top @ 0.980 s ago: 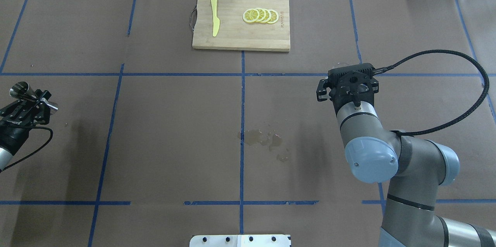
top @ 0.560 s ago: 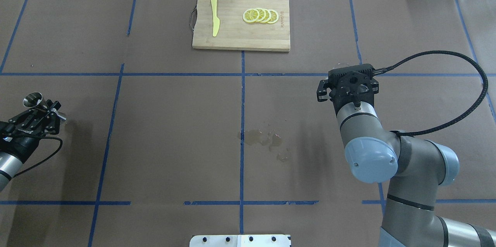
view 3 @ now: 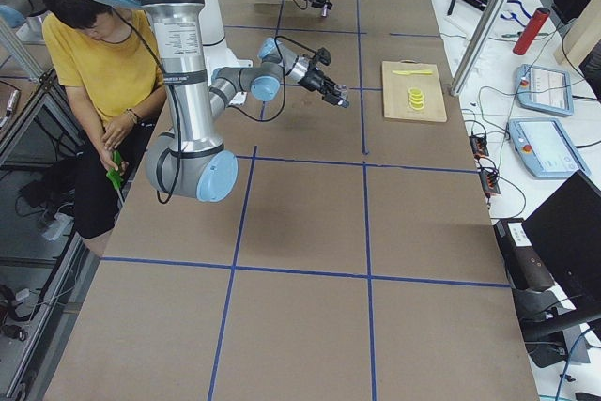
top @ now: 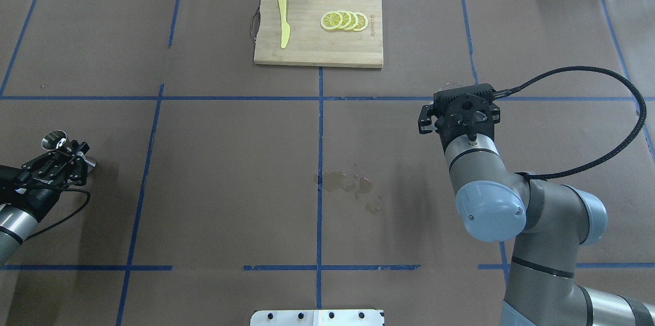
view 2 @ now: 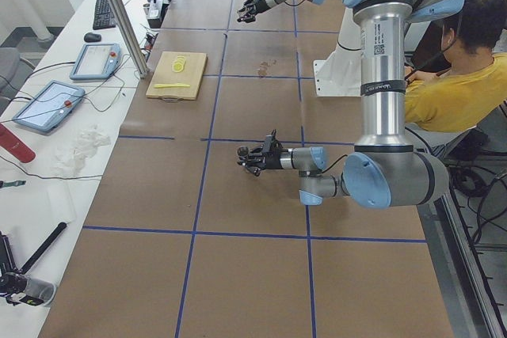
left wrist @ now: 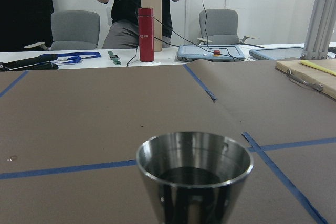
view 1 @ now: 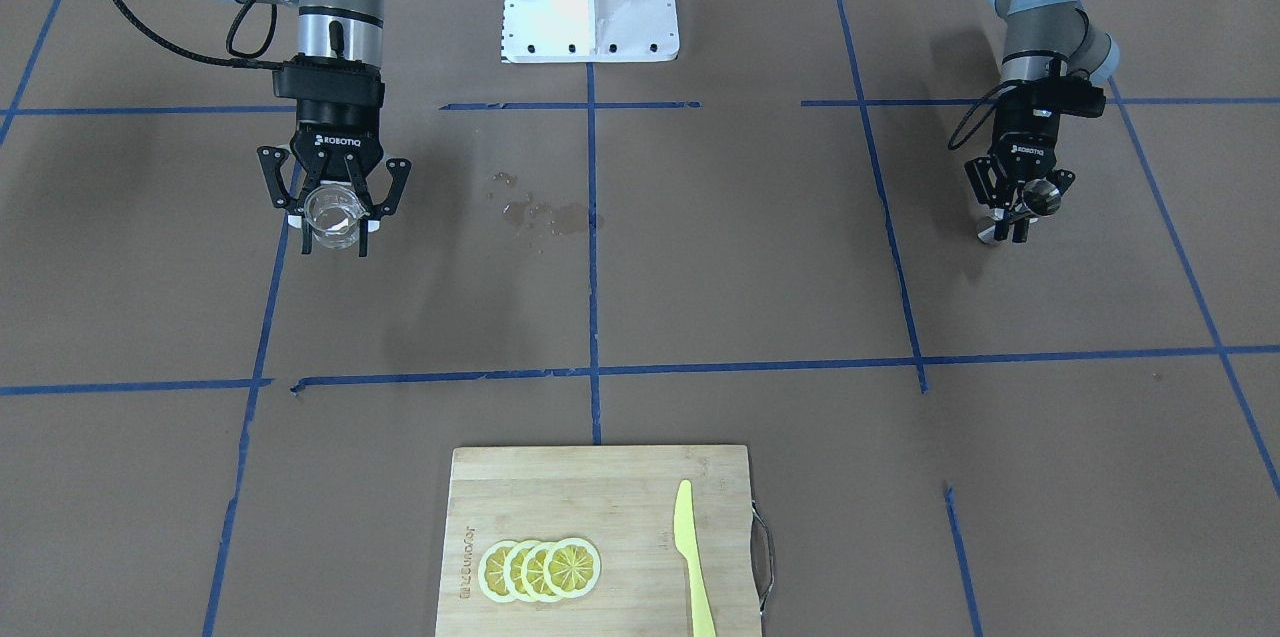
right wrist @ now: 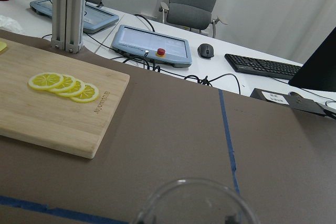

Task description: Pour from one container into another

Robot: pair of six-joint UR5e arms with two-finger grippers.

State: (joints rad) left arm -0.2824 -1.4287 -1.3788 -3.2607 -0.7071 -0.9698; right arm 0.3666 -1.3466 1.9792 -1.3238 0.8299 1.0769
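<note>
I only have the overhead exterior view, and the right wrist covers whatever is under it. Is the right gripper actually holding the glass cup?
Observer: Yes. The front-facing view shows the right gripper shut on the glass cup, open end up.
Operator: And the hold on the jigger at the left?
Observer: In that same view the left gripper clamps the jigger at its narrow waist.
Operator: Anything in the jigger?
Observer: The left wrist view looks into the jigger from just above its rim. The inside is dark and reflective, so I cannot tell.
</note>
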